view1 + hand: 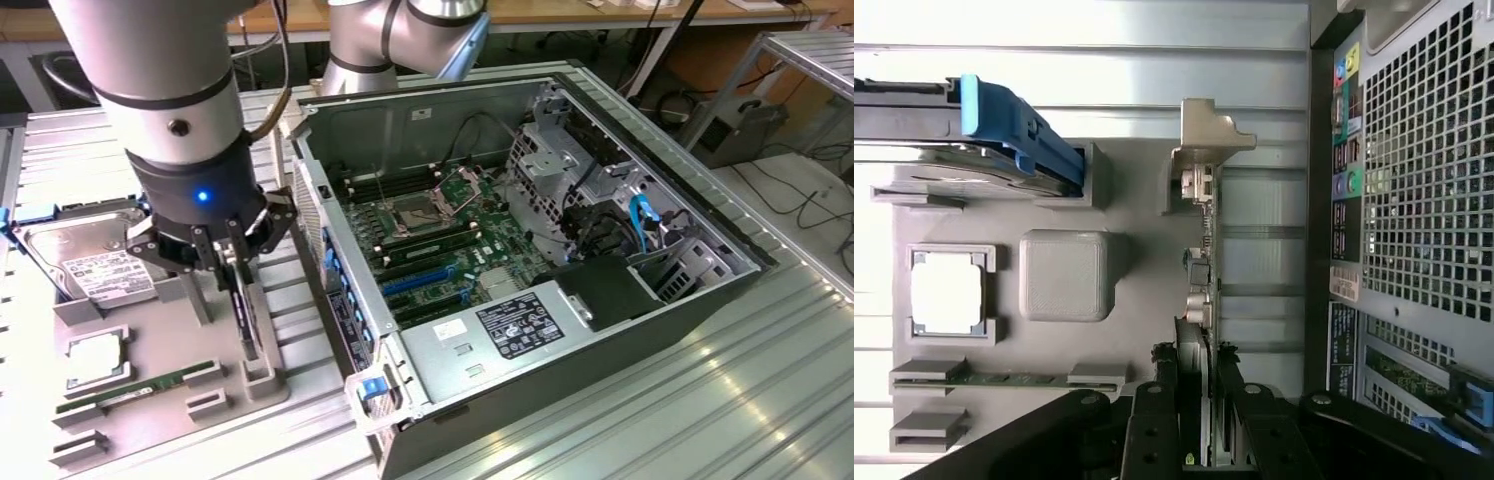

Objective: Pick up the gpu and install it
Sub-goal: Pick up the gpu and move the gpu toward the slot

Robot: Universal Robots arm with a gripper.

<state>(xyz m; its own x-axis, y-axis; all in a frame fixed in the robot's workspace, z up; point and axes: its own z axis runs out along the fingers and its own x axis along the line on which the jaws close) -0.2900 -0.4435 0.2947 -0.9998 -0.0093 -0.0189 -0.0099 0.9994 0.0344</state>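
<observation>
Ext view, gripper: gripper (pixel 230 262) sits low over the grey parts tray (pixel 160 385), fingers clamped on the top edge of the gpu (pixel 246 310).
Ext view, gpu: held on edge over its tray stand, directly under the gripper, lower end just above the holder.
Ext view, nearby: hard drive (pixel 91 262) just beside the gripper on the far side from the PC case (pixel 534 260); memory stick (pixel 134 390) lies on the tray below it; case open, motherboard (pixel 441 250) exposed, well apart from the gripper.
Wrist view, gripper: fingers (pixel 1154 420) closed either side of the gpu (pixel 1194 330), seen edge-on, running straight out ahead of the gripper.
Wrist view, nearby: case rear panel (pixel 1414 200) off to one side of the card.
Step (judged): pick-up; grasp made, card just clear of the stand, install not begun.
Needs (judged): straight lift w/o tilt, card is thin and could catch on the stand.
</observation>
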